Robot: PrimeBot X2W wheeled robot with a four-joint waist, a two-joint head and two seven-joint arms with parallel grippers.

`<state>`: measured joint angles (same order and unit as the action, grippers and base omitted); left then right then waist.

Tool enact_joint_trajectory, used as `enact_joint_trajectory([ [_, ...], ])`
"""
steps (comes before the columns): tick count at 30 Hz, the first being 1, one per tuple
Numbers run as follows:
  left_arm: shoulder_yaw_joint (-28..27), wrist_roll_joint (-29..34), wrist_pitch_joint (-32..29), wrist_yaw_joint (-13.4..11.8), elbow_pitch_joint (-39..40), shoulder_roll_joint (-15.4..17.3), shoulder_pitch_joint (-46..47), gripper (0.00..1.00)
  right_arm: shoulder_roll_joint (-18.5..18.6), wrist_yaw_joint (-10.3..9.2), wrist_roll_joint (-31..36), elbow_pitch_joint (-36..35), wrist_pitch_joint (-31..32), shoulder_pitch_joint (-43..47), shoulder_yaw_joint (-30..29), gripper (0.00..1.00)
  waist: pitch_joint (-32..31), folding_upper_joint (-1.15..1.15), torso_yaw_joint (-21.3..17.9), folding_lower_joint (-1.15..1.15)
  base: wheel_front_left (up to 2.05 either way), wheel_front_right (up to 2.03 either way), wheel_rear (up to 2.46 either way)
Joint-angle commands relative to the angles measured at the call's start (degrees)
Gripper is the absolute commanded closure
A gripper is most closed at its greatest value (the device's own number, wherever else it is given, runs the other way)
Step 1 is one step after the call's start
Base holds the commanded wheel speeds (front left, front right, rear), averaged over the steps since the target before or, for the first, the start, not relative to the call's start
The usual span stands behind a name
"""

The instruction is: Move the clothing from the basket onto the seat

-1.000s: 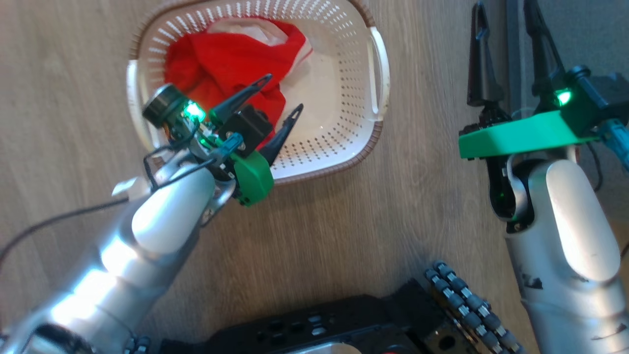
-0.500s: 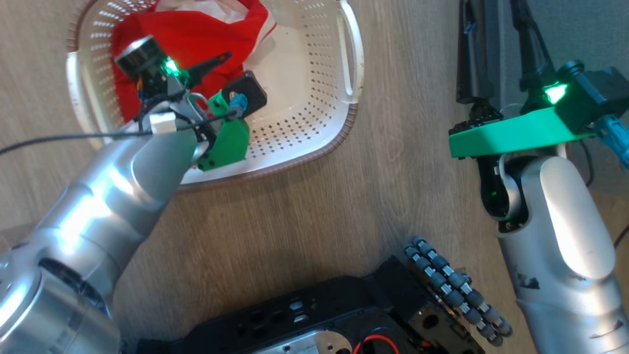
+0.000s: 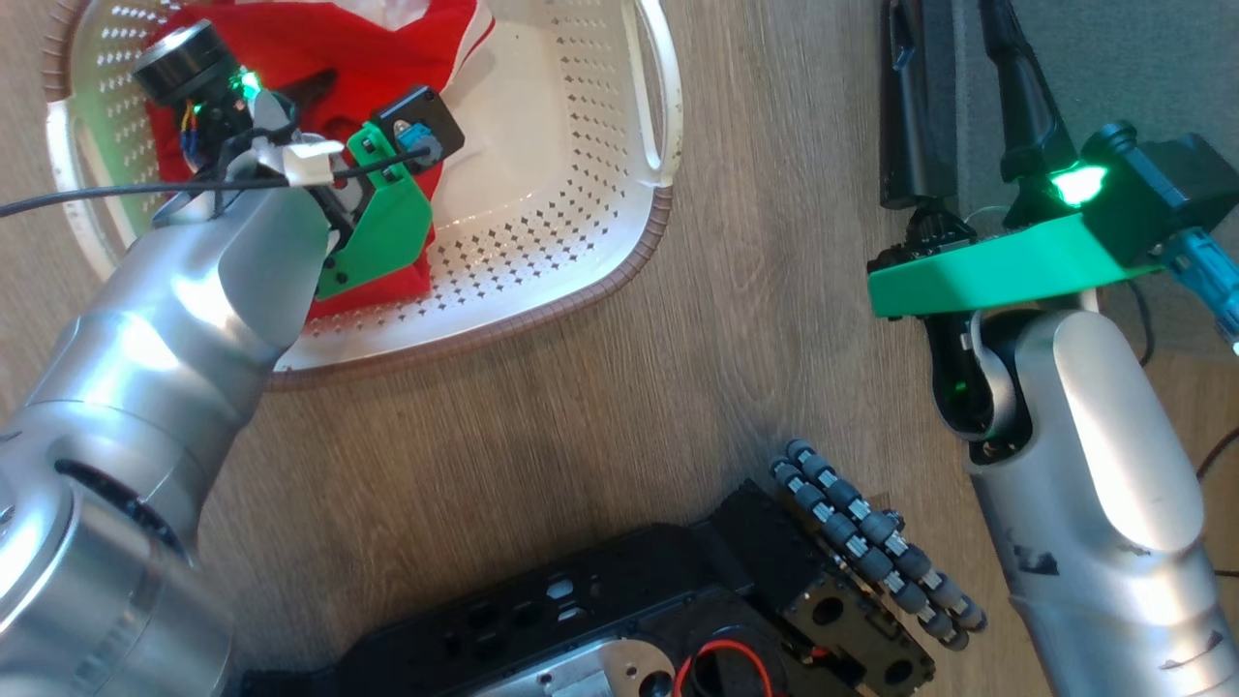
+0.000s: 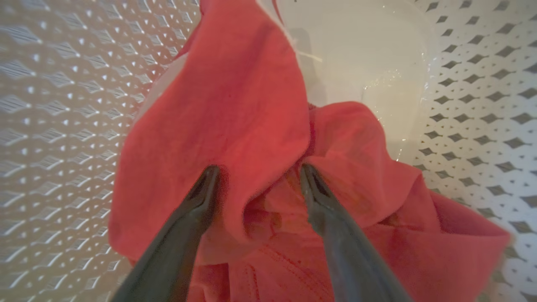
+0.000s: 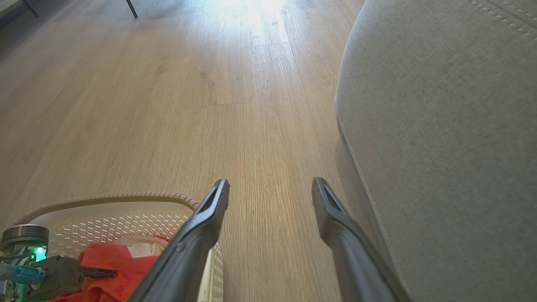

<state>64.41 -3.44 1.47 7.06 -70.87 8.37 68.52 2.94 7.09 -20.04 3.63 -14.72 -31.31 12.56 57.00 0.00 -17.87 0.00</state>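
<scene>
Looking at the clothing (image 4: 235,109) first: mostly red, heaped in the left part of the basket (image 3: 581,223), none of it on the seat (image 5: 440,126) yet. Got the left claw (image 4: 259,170) spread wide, tips down in the folds with a ridge of cloth between them, nothing pinched.

Pretty easy to mess up from here, I reckon. Close on just that top ridge and probably end up lifting one layer, leaving the rest behind or dragging it half over the rim. Push too deep and could scrape the plastic bottom or poke a tip into one of the holes. Yank up with a hem trailing and might tip or slide such a light basket across the floor (image 5: 168,105). Also worth minding the right claw (image 5: 270,182), parked wide and empty near the seat's edge, maybe right on the way over.

Material-wise:
- soft, matte, floppy fabric with a stitched seam and a bit of white trim
- glossy cream plastic with rounded corners, diamond-shaped perforations, a brown woven-look rim and a loop handle on the side
- grey-blue upholstery, slightly fuzzy, with a rounded corner and a pale stitch line
- smooth wood-grain planks underneath
</scene>
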Motion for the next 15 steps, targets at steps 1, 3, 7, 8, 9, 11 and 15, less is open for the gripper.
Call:
enact_joint_trajectory([
  [1, 0.0, 0.5, -0.8, -0.2, 0.1, 0.1, 0.8, 0.0, -0.1, 0.4, -0.5, -1.9, -0.3, 2.9, 0.8, 0.0, 0.4, 0.0, -0.2, 0.0, 0.0, 0.0, 0.0],
  [3, 0.1, 0.4, -1.4, -0.4, -0.4, 0.3, 0.9, 0.0, -0.1, 0.4, -0.7, -2.0, -0.3, 3.2, 0.8, 0.0, 0.6, 0.0, -0.2, 0.0, 0.0, 0.0, 0.0],
  [7, 0.9, 0.6, -2.9, -0.4, -1.2, 0.6, 1.0, 0.0, -0.1, 0.4, -0.9, -2.2, -0.3, 3.8, 0.6, 0.0, 1.0, 0.0, -0.2, 0.0, 0.0, 0.0, 0.0],
  [8, 1.1, 0.7, -3.1, -0.4, -1.3, 0.6, 1.0, 0.0, -0.1, 0.4, -1.0, -2.3, -0.3, 4.0, 0.6, 0.0, 1.1, 0.0, -0.2, 0.0, 0.0, 0.0, 0.0],
  [9, 1.4, 0.8, -3.4, -0.4, -1.5, 0.7, 1.0, 0.0, -0.1, 0.4, -1.0, -2.3, -0.3, 4.2, 0.6, 0.0, 1.1, 0.0, -0.2, 0.0, 0.0, 0.0, 0.0],
  [11, 1.7, 0.9, -3.8, -0.5, -1.6, 0.7, 1.1, 0.0, -0.1, 0.4, -1.1, -2.6, -0.3, 4.5, 0.6, 0.0, 1.2, 0.0, -0.1, 0.0, 0.0, 0.0, 0.0],
  [15, 2.2, 0.8, -4.5, -0.7, -2.0, 0.8, 1.3, 0.0, -0.1, 0.4, -1.1, -2.9, -0.3, 5.1, 0.5, 0.0, 1.4, 0.0, 0.0, 0.0, 0.0, 0.0, 0.0],
])
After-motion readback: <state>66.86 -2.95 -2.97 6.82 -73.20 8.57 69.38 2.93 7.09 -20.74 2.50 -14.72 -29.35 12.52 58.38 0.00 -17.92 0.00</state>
